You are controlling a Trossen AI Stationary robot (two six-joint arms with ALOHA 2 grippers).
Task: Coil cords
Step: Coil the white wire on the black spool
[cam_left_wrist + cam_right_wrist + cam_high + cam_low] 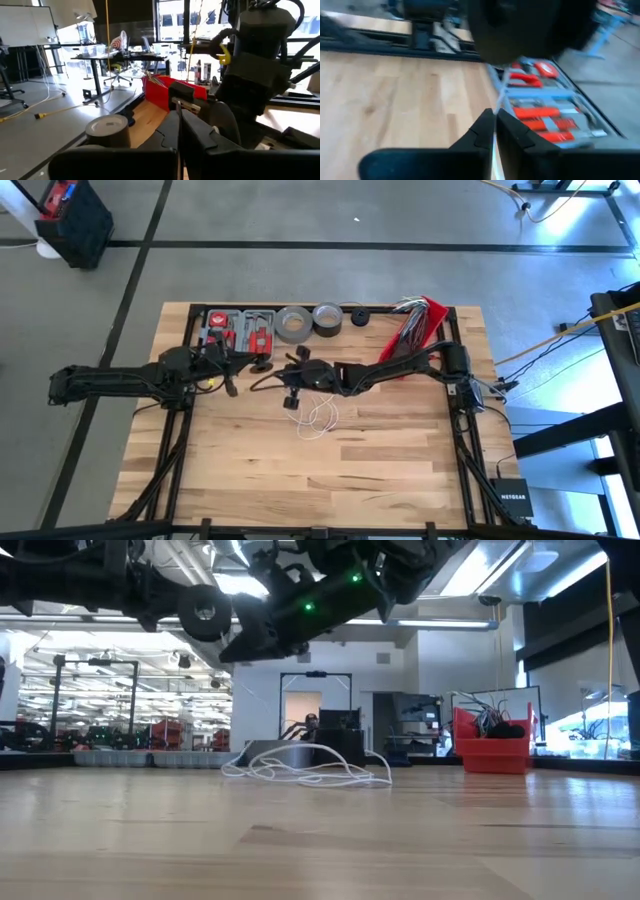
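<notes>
My right gripper (494,125) hangs above mid-table, fingers nearly together, beside a small black roll; the white cord's loose loops lie on the table (380,470) just below. My left gripper (179,131) waits closed, beside the tool tray (238,330)

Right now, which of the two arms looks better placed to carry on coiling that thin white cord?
Probably the right arm: its fingers are just above the white cord's loose loops. The left arm's fingers hold a small black roll, off beside the tool tray.
</notes>
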